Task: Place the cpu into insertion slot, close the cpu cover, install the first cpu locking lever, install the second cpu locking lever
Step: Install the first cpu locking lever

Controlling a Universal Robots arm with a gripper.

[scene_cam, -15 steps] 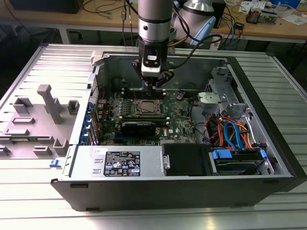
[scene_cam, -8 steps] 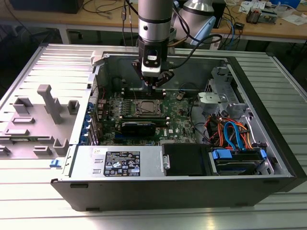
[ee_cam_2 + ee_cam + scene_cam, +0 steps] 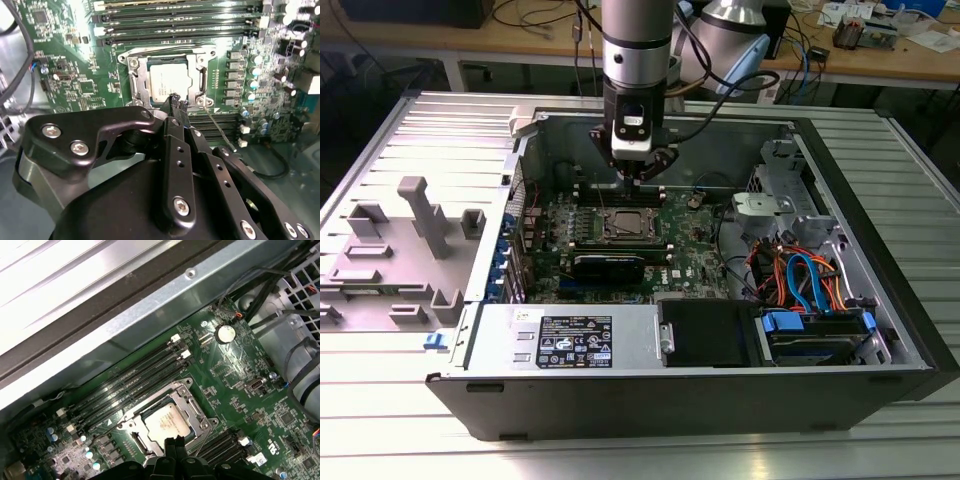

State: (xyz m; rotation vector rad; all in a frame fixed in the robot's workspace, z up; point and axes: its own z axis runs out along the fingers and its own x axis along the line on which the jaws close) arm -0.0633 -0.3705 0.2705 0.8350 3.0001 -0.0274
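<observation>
One arm [image 3: 637,50] comes straight down into the open computer case [image 3: 720,140], which lies on its side on the ribbed metal desk [image 3: 620,455]. Its wrist is vertical and the gripper [image 3: 641,178] points down at the green circuit board [image 3: 75,80]. In the exterior view the gripper hangs just above the board, over the long memory slots [image 3: 175,20] and a little behind the insertion slot [image 3: 610,228].

In the second wrist view the gripper [image 3: 176,101] has its fingers pressed together into one narrow black tip, with nothing visible pinched between them. That tip sits at the edge of the socket, right by the cpu [image 3: 169,82].

The cpu lies flat in the insertion slot with its dull silver top facing up. The cpu cover [image 3: 141,75] is down around it, framing the chip through its square cutout. The first wrist view shows the same: the cpu [image 3: 167,421] seated inside the frame, and the gripper [image 3: 172,444] tip just beside it. A thin metal rod [image 3: 220,129] slants away from the socket's corner, close to the tip. Whether the tip touches the rod cannot be told.
</observation>
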